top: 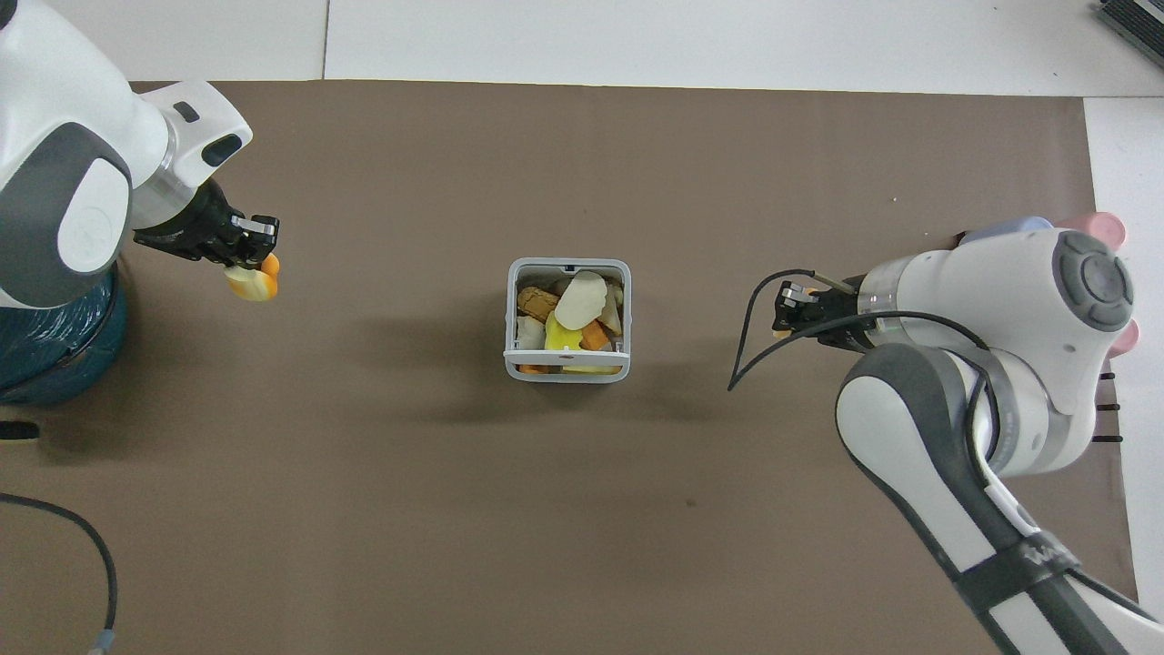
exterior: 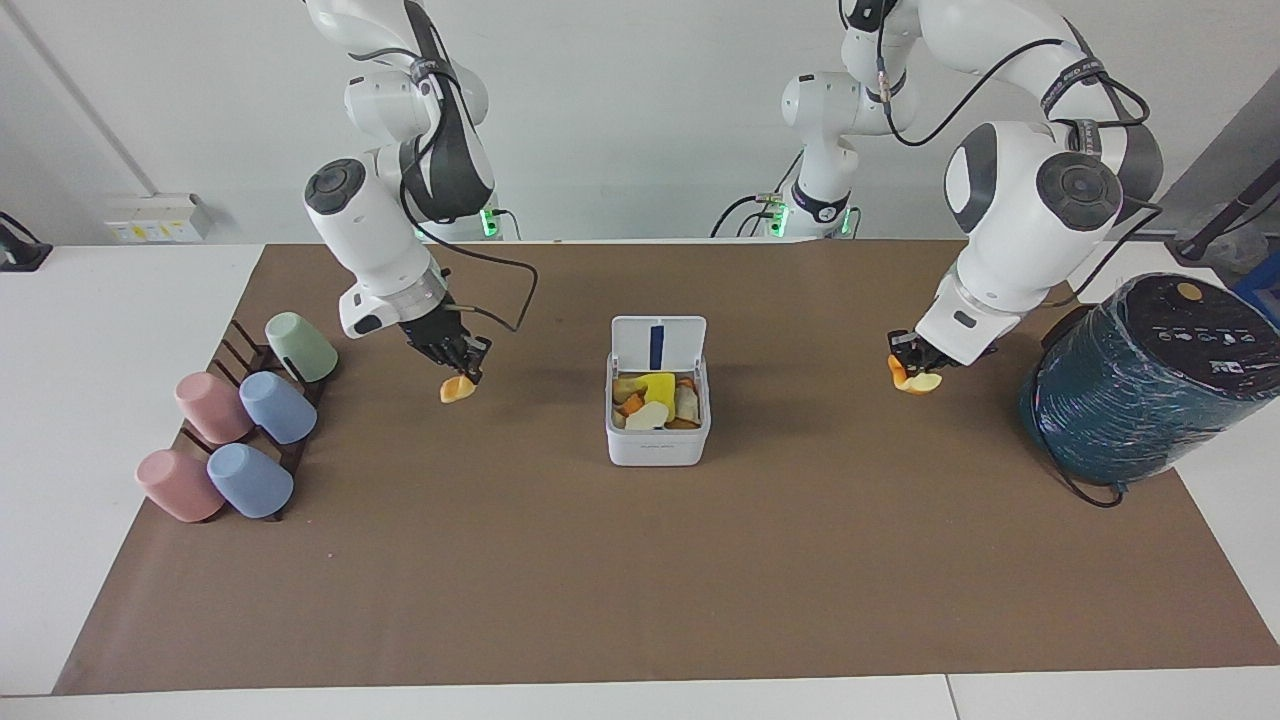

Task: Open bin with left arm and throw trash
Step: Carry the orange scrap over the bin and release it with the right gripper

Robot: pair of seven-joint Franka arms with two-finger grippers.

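The white bin [exterior: 657, 441] [top: 518, 362] stands mid-table with its lid [exterior: 658, 343] up, a blue strip on its inside. Several pieces of trash [exterior: 655, 399] [top: 569, 314] fill it. My left gripper [exterior: 908, 360] [top: 256, 238] is shut on an orange and cream lump [exterior: 915, 379] [top: 252, 283], held above the mat between the bin and the teal cylinder. My right gripper [exterior: 468, 365] [top: 789, 305] is shut on a small orange-yellow lump [exterior: 457, 388], held above the mat between the bin and the cups.
A big dark teal wrapped cylinder [exterior: 1143, 377] [top: 45, 350] lies at the left arm's end. Pastel cups [exterior: 245, 412] sit on a dark rack at the right arm's end. A brown mat [exterior: 640, 570] covers the table.
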